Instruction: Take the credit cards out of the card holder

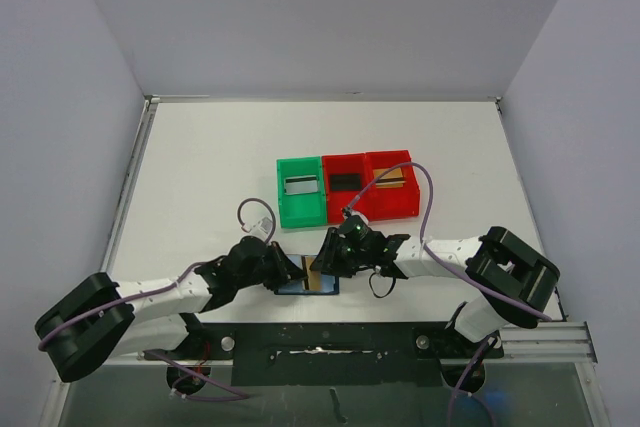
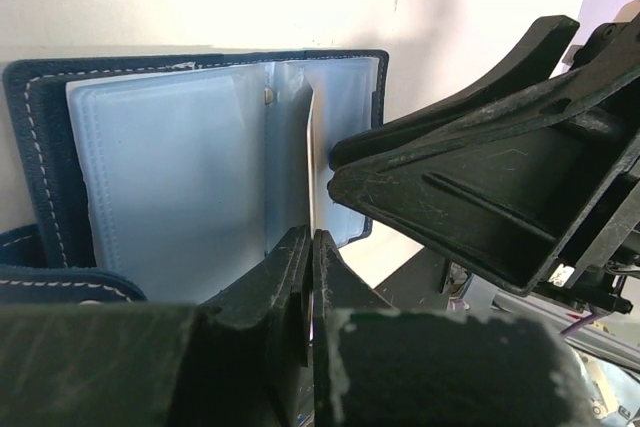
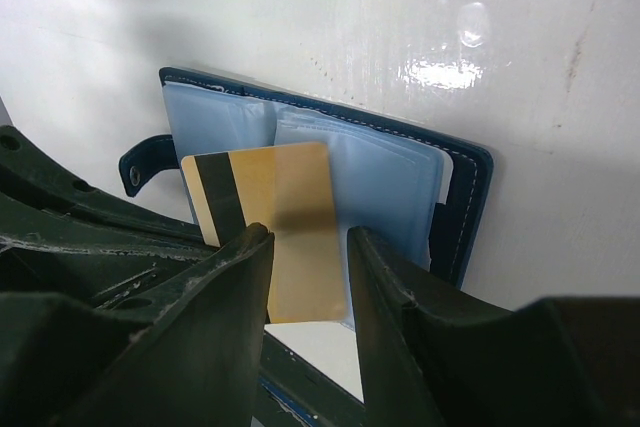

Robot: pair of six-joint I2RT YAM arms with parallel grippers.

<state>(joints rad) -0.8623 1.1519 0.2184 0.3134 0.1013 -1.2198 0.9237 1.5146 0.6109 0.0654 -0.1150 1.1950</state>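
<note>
- Card holder (image 1: pixel 326 288) (image 2: pixel 170 177) (image 3: pixel 400 167): navy bifold, lying open and flat on the white table (image 1: pixel 200 167) near its front edge, between the two grippers. Pale blue pockets face up, and the snap strap (image 3: pixel 140 172) sticks out at one side.
- Gold card (image 1: pixel 312 272) (image 2: pixel 311 167) (image 3: pixel 285 207), dark stripe at one end: stands on edge over the holder's middle fold.
- Left gripper (image 1: pixel 290 269) (image 2: pixel 312 247): jaws pressed together, pinching the gold card's edge.
- Right gripper (image 1: pixel 325 263) (image 3: pixel 305 247): jaws spread, one finger on each side in front of the card. I cannot tell whether they touch it.
- Green bin (image 1: pixel 301 212), middle red bin (image 1: pixel 345 163) and right red bin (image 1: pixel 395 205): side by side further back. They hold a greyish card (image 1: pixel 300 185), a dark card (image 1: pixel 346 182) and a tan card (image 1: pixel 392 178), in that order.
</note>
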